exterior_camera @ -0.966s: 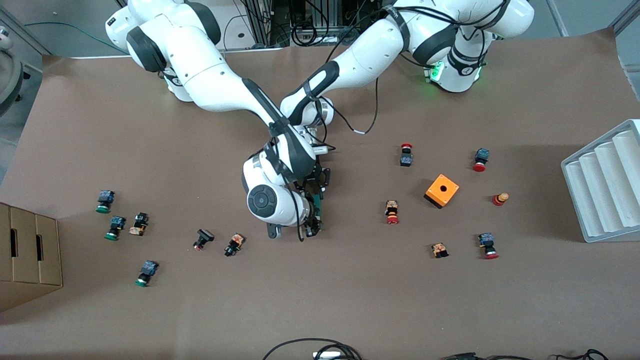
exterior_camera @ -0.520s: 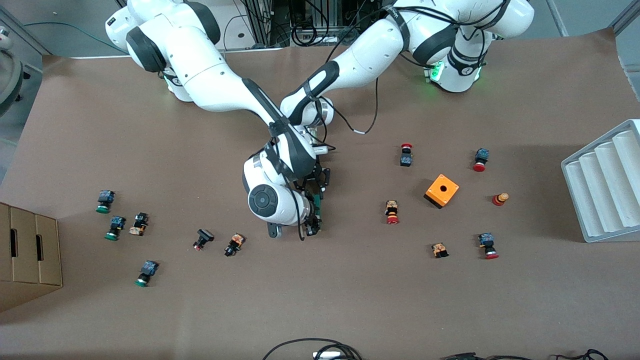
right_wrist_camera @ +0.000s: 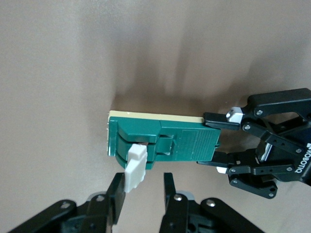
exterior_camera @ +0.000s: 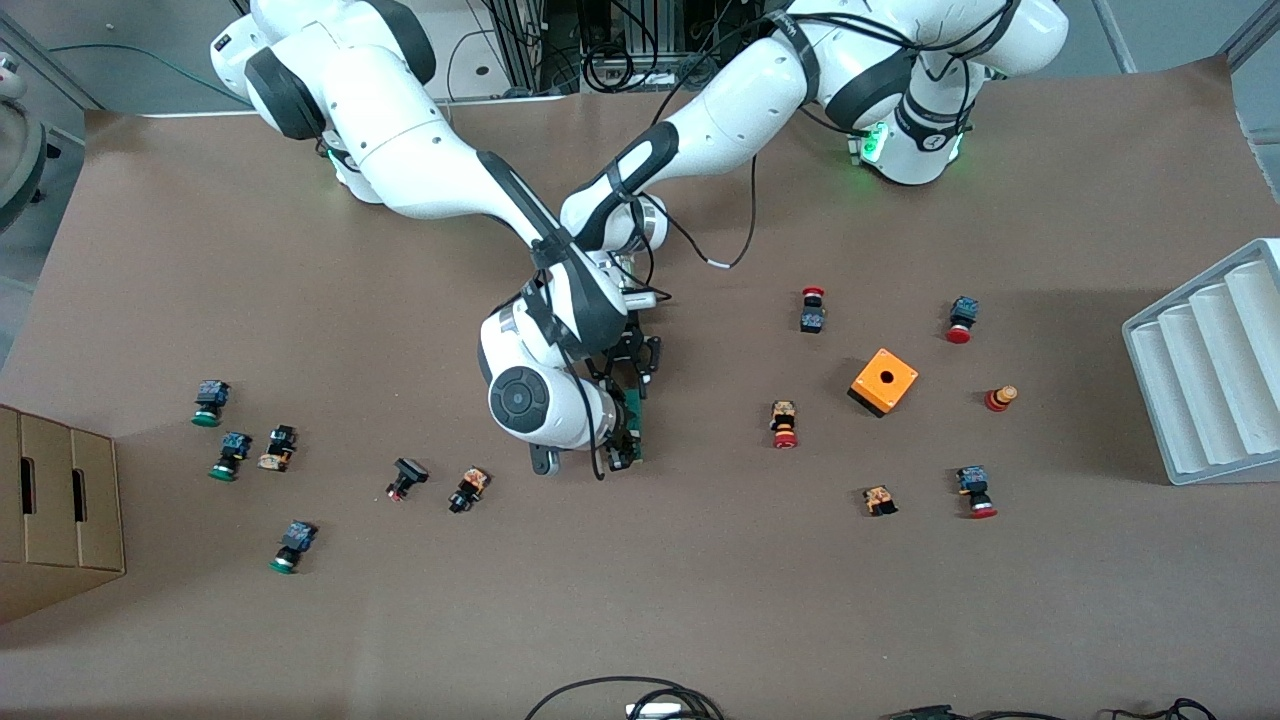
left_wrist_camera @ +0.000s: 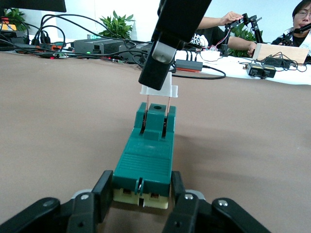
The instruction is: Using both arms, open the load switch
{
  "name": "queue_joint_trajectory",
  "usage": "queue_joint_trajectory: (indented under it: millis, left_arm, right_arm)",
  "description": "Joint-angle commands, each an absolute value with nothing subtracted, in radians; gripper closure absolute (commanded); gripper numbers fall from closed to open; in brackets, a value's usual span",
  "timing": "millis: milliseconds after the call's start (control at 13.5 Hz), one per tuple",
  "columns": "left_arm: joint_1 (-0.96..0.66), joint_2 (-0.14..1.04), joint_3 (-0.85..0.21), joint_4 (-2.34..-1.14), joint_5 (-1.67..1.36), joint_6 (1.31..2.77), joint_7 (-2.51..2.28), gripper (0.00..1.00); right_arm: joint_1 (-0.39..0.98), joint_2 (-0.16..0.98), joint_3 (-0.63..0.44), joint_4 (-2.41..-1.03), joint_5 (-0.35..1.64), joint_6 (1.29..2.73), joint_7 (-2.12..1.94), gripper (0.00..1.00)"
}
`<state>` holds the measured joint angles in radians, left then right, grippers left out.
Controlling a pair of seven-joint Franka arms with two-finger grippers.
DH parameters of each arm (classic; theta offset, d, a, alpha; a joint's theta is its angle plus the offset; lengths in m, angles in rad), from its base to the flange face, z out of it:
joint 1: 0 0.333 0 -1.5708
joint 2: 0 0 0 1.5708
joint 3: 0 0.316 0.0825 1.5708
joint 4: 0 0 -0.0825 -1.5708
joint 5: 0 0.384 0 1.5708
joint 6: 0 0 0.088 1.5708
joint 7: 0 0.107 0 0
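Observation:
The dark-green load switch (exterior_camera: 633, 410) lies flat on the brown table near its middle. My left gripper (exterior_camera: 634, 366) is shut on one end of it, with a finger pressed on each side of the block (left_wrist_camera: 146, 155). At the other end the white lever (left_wrist_camera: 159, 90) stands pulled away from the block on two thin metal pins. My right gripper (right_wrist_camera: 142, 187) hangs over that end with its jaws apart. The lever (right_wrist_camera: 134, 167) rests against one finger, with a clear gap to the other finger. The left gripper (right_wrist_camera: 206, 141) also shows in the right wrist view, holding the switch (right_wrist_camera: 165, 141).
An orange box with a hole (exterior_camera: 884, 381) and red-capped push buttons (exterior_camera: 784, 424) lie toward the left arm's end. Green-capped buttons (exterior_camera: 209, 402) and a cardboard box (exterior_camera: 60, 510) are toward the right arm's end. A white ribbed tray (exterior_camera: 1210, 370) sits at the table's edge.
The right arm's wrist has shifted slightly toward its own base. The left gripper and the green block have stayed in place.

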<state>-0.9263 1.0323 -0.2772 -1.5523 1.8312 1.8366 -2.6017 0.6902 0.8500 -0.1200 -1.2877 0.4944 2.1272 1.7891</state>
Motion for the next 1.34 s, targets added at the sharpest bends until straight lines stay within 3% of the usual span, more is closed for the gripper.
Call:
queue_joint_trajectory:
  millis: [0, 1263]
  left_arm:
    - [-0.927, 1.031, -0.281, -1.554, 1.821, 1.835, -2.597, 0.45]
    - [-0.927, 1.034, -0.281, -1.554, 1.821, 1.836, -2.595, 0.45]
  right_arm:
    - [0.678, 0.804, -0.091, -1.345, 0.463, 2.106, 1.798, 0.67]
    - [0.663, 0.759, -0.048, -1.451, 0.387, 2.152, 1.795, 0.68]
